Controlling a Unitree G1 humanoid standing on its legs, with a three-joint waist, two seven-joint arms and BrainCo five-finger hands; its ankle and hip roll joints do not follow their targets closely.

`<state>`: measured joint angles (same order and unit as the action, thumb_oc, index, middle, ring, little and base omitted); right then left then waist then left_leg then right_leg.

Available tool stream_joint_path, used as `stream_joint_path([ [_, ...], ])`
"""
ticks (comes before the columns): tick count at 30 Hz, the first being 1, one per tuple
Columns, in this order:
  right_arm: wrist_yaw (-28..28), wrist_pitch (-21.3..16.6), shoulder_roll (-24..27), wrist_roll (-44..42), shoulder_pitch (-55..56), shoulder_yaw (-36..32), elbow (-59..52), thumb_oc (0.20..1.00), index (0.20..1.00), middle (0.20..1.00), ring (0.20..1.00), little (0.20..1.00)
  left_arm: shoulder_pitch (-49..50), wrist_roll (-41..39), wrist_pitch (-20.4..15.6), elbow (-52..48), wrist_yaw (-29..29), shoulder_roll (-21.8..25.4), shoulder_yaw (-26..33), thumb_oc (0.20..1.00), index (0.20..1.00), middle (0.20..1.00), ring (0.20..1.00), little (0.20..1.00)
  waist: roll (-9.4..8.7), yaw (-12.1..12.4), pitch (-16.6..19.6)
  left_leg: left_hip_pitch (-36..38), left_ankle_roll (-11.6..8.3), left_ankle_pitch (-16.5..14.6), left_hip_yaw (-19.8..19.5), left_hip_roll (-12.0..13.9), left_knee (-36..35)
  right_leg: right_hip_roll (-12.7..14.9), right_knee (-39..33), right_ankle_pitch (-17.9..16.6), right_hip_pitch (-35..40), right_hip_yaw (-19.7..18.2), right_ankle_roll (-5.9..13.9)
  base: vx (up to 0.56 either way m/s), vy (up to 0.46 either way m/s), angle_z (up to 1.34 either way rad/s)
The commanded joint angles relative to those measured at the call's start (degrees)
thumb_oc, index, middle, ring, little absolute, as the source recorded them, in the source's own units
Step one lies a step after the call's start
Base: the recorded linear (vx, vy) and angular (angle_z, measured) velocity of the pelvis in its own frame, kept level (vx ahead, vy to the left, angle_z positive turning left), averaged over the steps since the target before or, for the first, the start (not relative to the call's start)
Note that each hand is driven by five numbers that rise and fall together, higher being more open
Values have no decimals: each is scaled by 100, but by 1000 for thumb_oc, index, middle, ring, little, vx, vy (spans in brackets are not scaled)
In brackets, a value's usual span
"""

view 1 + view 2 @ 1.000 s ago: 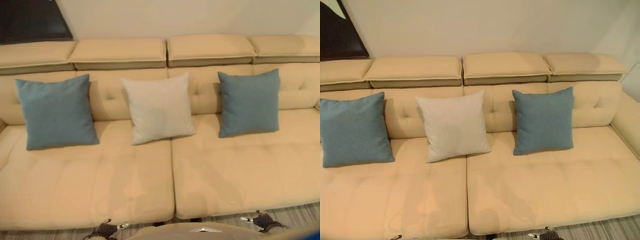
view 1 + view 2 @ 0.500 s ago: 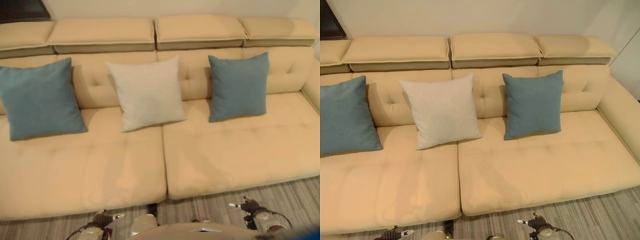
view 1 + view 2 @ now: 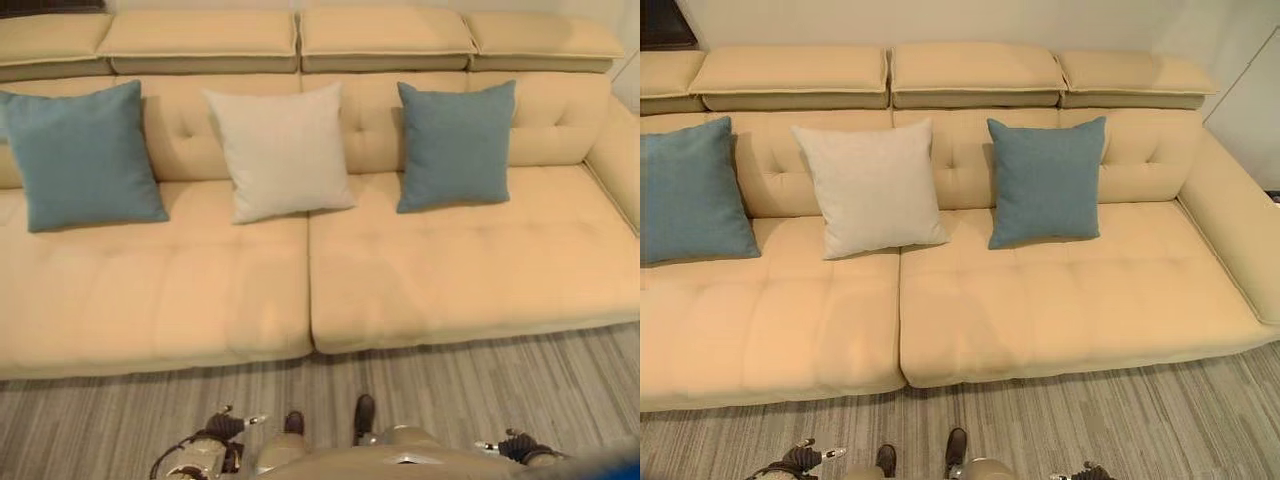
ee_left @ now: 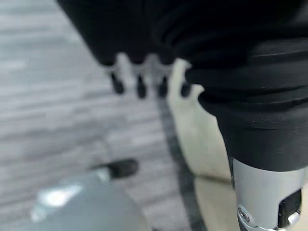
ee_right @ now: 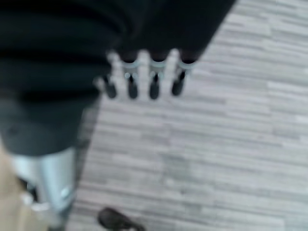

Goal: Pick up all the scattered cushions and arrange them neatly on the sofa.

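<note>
Three cushions lean upright against the backrest of the beige sofa (image 3: pixel 450 270): a blue cushion (image 3: pixel 85 155) on the left, a white cushion (image 3: pixel 280 150) in the middle and a second blue cushion (image 3: pixel 455 145) to the right of it. They stand evenly spaced in a row. My left hand (image 3: pixel 222 427) and right hand (image 3: pixel 518 445) hang low over the floor in front of the sofa, far from the cushions. In the wrist views the left hand's fingers (image 4: pixel 139 86) and the right hand's fingers (image 5: pixel 142 84) are straight and hold nothing.
Grey striped flooring (image 3: pixel 500 380) runs along the sofa's front edge. The sofa's armrest (image 3: pixel 1240 230) closes its right end, and raised headrests (image 3: pixel 385 35) line the back. A dark panel (image 3: pixel 660 25) hangs on the wall at the upper left.
The whole picture has shifted: the camera has drawn back from the sofa, so more floor shows in front. The cushions keep their places and both hands stay low.
</note>
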<state>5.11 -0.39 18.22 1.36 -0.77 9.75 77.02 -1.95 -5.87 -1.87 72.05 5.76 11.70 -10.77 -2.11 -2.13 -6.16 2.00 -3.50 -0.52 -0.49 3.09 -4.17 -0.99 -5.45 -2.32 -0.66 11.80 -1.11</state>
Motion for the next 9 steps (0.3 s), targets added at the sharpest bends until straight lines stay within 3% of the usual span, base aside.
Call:
stream_joint_path([
  [1,126,13,-184,52,-164,91,38,1000,1000,1000,1000,1000,-85,148,1,41,223,109,113,1000,1000,1000,1000,1000,-244,114,197,-68,36,204,106,-218,-83,389,331,59,133,-415,739,20,89,-13],
  [9,220,15,-296,63,-207,150,30,1000,1000,1000,1000,1000,-91,243,1,96,334,104,75,1000,1000,1000,1000,1000,-304,115,247,-9,16,169,254,-203,-83,461,300,12,234,-395,824,-16,29,-7],
])
